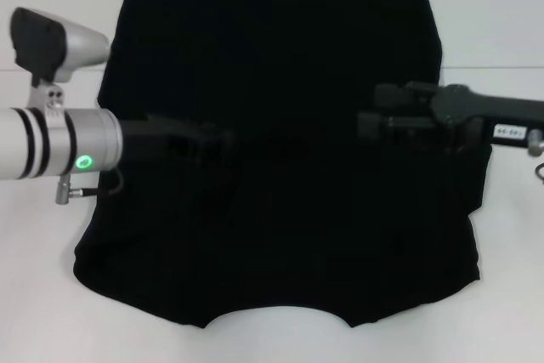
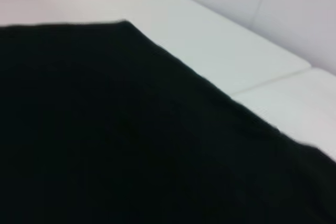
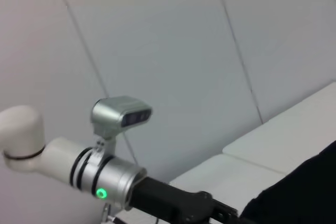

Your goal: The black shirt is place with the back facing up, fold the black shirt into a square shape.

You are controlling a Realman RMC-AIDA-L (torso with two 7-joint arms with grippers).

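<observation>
Both arms reach in over a spread black shirt, with no fold yet visible.

Head view: the large, soft, plain black short-sleeved fabric shirt (image 1: 280,91) lies flat on the white tabletop (image 1: 501,6), no lettering showing, its curved edge nearest the robot. The left gripper (image 1: 223,149) comes in from the left and the right gripper (image 1: 367,125) from the right, both low over the cloth at mid-length, probably placed to take its side parts for a fold; the right set of fingers is wide open, but, black on black, I cannot tell whether the left is released or clenched. Left wrist view: only the shirt (image 2: 105,129), a straight edge and corner, and bare tabletop (image 2: 210,40); nothing obstructs. Right wrist view: the left arm's silver wrist camera (image 3: 122,115), a pale panelled wall (image 3: 184,51), and a shirt corner (image 3: 299,192).
</observation>
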